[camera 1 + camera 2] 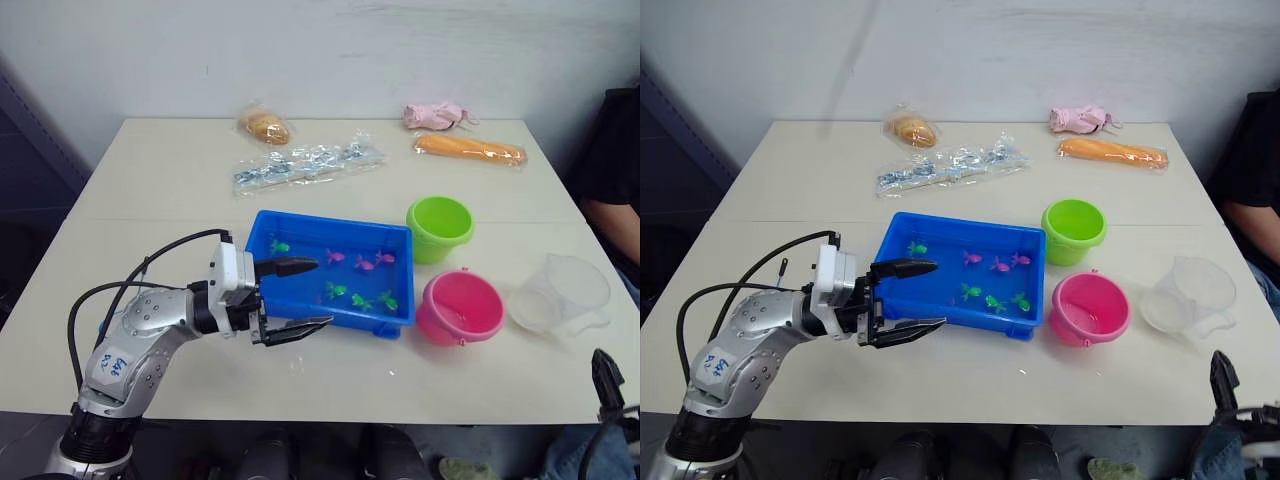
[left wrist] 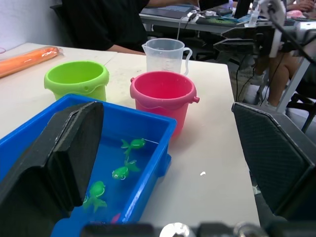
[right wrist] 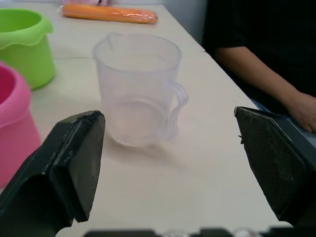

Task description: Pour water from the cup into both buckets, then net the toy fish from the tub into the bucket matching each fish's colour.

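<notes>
Pincer on my left (image 1: 300, 297) is wide open and empty, one finger over the tub (image 1: 300, 290); my right pincer (image 3: 168, 163) gapes by the cup (image 3: 138, 89).

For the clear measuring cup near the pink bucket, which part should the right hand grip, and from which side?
Likely the cup's handle, from the table's near edge. It stands upright with free table around it, and the open right hand already faces it. Its handle points toward the table's near right corner, so it is free for the fingers.
</notes>
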`<state>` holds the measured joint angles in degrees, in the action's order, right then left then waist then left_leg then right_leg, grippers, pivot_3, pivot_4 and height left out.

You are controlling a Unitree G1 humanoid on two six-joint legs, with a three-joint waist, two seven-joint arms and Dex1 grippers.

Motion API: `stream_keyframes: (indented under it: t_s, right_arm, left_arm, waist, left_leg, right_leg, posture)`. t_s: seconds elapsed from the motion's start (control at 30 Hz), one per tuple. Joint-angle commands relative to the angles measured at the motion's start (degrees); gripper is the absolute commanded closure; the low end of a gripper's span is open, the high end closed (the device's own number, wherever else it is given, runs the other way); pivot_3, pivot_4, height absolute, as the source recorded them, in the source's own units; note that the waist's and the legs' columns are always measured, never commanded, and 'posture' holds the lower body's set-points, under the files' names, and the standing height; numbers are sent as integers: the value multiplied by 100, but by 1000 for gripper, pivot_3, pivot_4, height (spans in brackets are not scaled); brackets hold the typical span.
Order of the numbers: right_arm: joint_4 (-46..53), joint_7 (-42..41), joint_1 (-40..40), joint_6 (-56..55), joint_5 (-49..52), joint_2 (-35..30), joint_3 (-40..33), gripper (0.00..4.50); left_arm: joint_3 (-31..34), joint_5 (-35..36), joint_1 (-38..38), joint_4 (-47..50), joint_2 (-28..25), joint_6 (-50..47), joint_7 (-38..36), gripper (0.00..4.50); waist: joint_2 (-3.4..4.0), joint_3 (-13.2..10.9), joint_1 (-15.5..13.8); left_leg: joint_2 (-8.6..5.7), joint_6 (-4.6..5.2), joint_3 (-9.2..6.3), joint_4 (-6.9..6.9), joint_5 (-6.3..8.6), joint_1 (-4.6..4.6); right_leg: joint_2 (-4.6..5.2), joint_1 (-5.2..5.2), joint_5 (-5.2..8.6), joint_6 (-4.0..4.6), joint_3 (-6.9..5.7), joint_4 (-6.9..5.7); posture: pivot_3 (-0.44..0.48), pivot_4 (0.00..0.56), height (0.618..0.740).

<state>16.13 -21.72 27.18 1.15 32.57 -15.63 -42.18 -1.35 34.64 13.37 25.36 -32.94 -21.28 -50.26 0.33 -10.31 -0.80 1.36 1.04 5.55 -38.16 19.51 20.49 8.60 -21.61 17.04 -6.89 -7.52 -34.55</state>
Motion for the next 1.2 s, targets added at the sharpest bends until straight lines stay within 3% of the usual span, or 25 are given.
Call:
stream_keyframes:
  t_s: [0.03,0.3,0.87,1.2]
  right_arm:
    - [-701,299,-595,381,19,-457,-98,0]
    - [-1403,239,-1166,815,-132,-943,174,0]
    - [-2636,871,-2219,577,-217,-848,-16,0]
    - [-3347,730,-2771,443,-268,-988,85,0]
  left_arm:
    - [-46,-48,53,178,9,-24,47,27]
    - [41,-132,22,327,6,-67,222,27]
    - [-3,-416,105,259,67,148,307,27]
    - [-55,-535,196,173,168,244,299,27]
  waist:
    - [0,0,11]
    - [3,0,-44]
    - [4,0,-24]
    - [4,0,4]
  left_leg:
    - [3,0,4,-1,0,-1]
    - [9,-1,10,-2,-1,-2]
    - [11,-1,16,-2,0,-3]
    - [11,0,23,-2,0,-3]
  right_leg:
    - [-4,0,0,1,3,0]
    - [-6,-1,8,14,6,-9]
    - [-7,-2,7,13,-1,-9]
    - [-8,-2,5,8,0,-9]
  posture:
    - [0,150,740]
    - [0,150,740]
    - [0,150,740]
    - [0,150,740]
